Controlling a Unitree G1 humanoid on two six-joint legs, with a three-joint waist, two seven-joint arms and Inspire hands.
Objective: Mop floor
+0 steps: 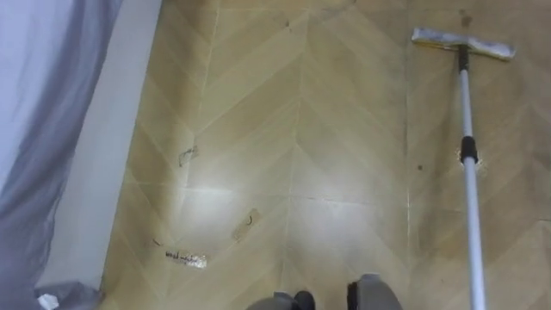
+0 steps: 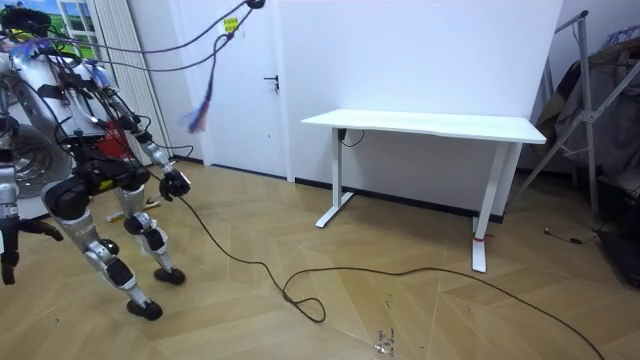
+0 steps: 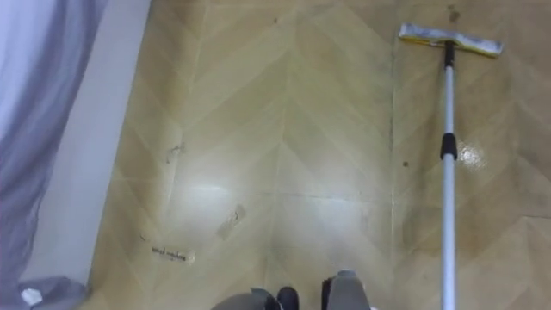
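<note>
Right at your feet, the wood floor (image 1: 327, 129) carries a few marks. There's a dark scrawl (image 1: 186, 258) closest in on your left, a pale scrap (image 1: 246, 224) just past it, and another smudge (image 1: 187, 156) further up. On your left side a grey curtain (image 1: 43, 103) hangs down, with a white band (image 1: 103, 146) running along its edge.

Over on your right, the mop (image 1: 469, 198) has its pole coming in from the lower edge, past a dark collar (image 1: 467, 151), up to the flat mop head (image 1: 462, 43) lying on the boards well ahead.

In the room view you're bent forward at the room view's left, legs apart. Your right hand (image 2: 175, 184) hangs out in front, and I can't tell what its fingers are doing. Beyond you there's a white desk (image 2: 425, 124), and a door (image 2: 240, 80) in the far wall.
</note>
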